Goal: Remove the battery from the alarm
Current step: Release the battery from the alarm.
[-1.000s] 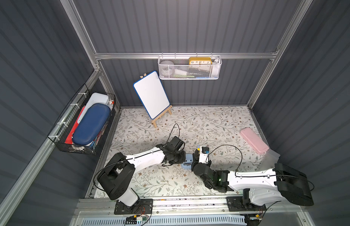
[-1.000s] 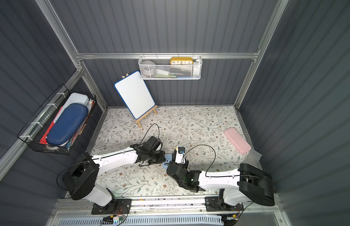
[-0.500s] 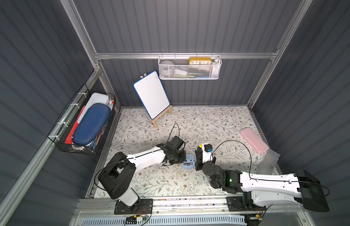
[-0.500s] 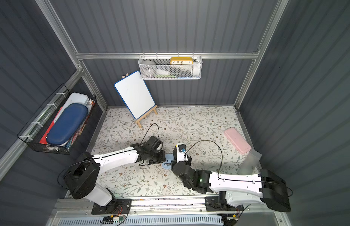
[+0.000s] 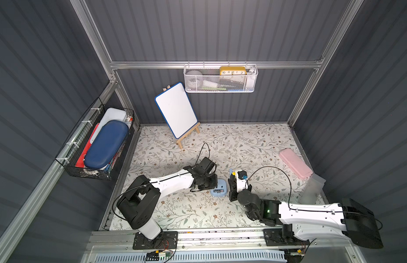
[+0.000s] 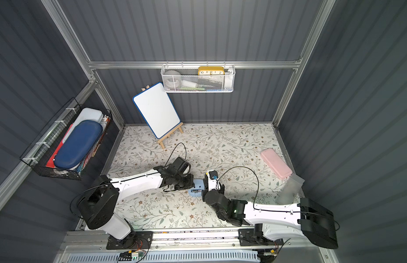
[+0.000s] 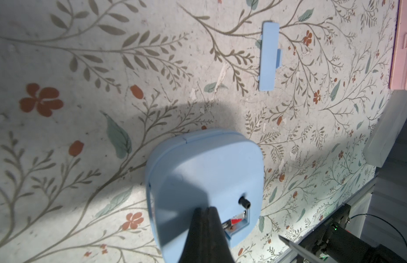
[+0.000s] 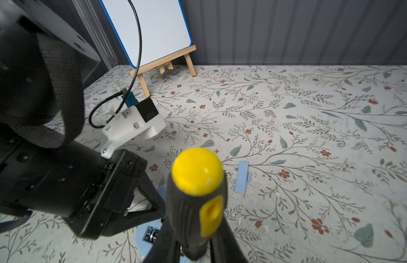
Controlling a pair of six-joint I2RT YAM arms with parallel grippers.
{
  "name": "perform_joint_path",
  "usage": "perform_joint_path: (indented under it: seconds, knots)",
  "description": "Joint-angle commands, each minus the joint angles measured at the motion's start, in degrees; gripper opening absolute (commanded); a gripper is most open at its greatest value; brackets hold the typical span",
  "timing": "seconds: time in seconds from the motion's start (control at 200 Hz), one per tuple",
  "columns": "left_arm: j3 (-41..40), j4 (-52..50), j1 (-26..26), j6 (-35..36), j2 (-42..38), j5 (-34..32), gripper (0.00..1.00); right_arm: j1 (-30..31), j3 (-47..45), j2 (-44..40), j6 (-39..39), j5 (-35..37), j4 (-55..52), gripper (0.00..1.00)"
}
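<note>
The battery (image 7: pixel 235 222) sits in the open compartment on the back of the alarm (image 7: pixel 204 173), which lies face down on the floral mat (image 7: pixel 84 68). The compartment cover (image 7: pixel 268 57) lies on the mat, well apart from the alarm. The step in hand is therefore judged to be extraction: access is clear and the cell is not yet lifted.

The left gripper (image 7: pixel 204 209) is fully closed on nothing. Its joined tips appear to rest on the alarm's back, just beside the compartment, probably to pin the housing. The right gripper (image 8: pixel 193 243) clamps the black-and-yellow handle of the screwdriver (image 8: pixel 195 182), held nearly upright beside the alarm. In the left wrist view the blade tip appears clear of the housing, near the compartment corner.

Next move, as judged: bring the blade under one end of the battery and lever upward while the left gripper stops the alarm from sliding
</note>
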Motion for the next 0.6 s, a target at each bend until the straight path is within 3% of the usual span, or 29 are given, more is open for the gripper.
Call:
perform_joint_path:
  seconds: [0.0,0.25,0.595]
  knots:
    - [-1.32,-6.45,-0.12,-0.44,0.60,-0.07,0.00,-1.02,-0.07,1.45,0.84,0.43,5.25,0.00]
    - [-3.10,-5.84,-0.05,-1.48,-1.56,-0.14,0.00,1.01,1.52,3.22,4.20,5.41,4.90,0.00]
    - [-2.99,-5.56,-0.05,-1.45,-1.70,-0.43,0.00,3.82,3.57,8.75,3.17,11.19,5.65,0.00]
